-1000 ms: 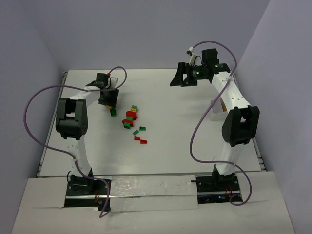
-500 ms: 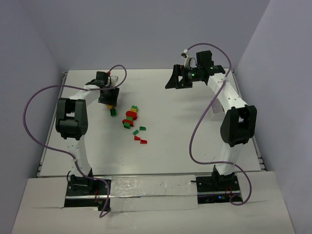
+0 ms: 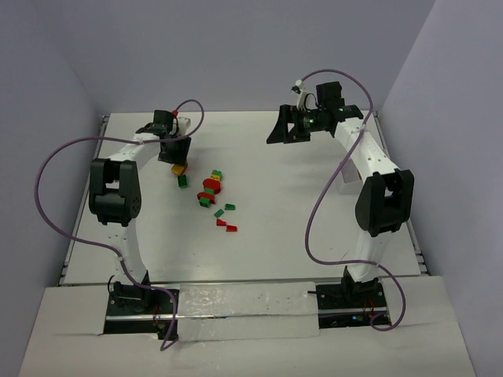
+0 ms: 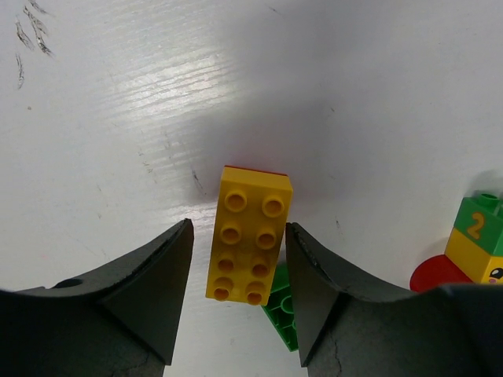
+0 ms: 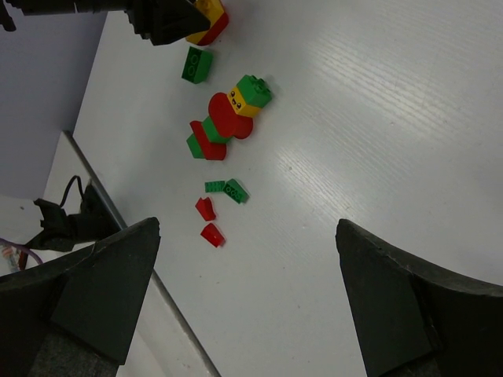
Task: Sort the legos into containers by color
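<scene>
A yellow brick [image 4: 251,236] with a red one under it lies on the table between the fingers of my left gripper [image 4: 240,314]. The jaws are open, with a gap on the left side. In the top view this brick [image 3: 179,168] lies just in front of the left gripper [image 3: 174,154]. A green brick [image 3: 182,181] lies beside it. A red, green and yellow stack [image 3: 211,187] lies to its right. Small green [image 3: 230,207] and red [image 3: 232,228] pieces lie nearer. My right gripper [image 3: 279,129] is open and empty, high at the back right. The white tray is partly hidden by my right arm.
The right wrist view looks down on the stack [image 5: 228,118], the green pieces [image 5: 228,188] and the red pieces [image 5: 211,233], with the table's left edge [image 5: 118,208] beyond them. Purple cables [image 3: 55,165] loop beside both arms. Grey walls close the table on three sides.
My left gripper has drawn back toward the far edge, uncovering the yellow brick. My right gripper swung a little to the left, then held still.
</scene>
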{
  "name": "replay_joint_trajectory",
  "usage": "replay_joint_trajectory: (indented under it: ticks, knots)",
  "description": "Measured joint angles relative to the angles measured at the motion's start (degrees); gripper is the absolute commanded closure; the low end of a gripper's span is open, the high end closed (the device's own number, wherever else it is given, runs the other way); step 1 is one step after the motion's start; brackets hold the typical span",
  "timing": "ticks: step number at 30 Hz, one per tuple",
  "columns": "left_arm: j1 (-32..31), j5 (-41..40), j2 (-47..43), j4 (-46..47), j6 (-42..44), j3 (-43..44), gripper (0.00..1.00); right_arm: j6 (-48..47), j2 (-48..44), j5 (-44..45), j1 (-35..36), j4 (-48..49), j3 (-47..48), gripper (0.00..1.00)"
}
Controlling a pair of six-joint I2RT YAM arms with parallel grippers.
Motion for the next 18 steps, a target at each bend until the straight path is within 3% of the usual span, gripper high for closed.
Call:
replay_joint_trajectory:
  ticks: [3,9,14,18]
  knots:
    - [0.00,0.02,0.00,-0.34,0.28,0.01,0.38,-0.35,0.00,0.00,0.00,-0.17,0.00,0.00]
    - [0.00,0.09,0.00,-0.38,0.86,0.01,0.55,-0.52,0.00,0.02,0.13,-0.15,0.00,0.00]
    - [0.00,0.48,0.00,-0.89,1.24,0.23,0.61,-0.47,0.00,0.02,0.19,-0.11,-0.06,0.00]
    - [0.00,0.82,0.00,-2.03,1.23,0.92,0.80,-0.28,0.00,-0.14,0.54,0.22,-1.03,0.00]
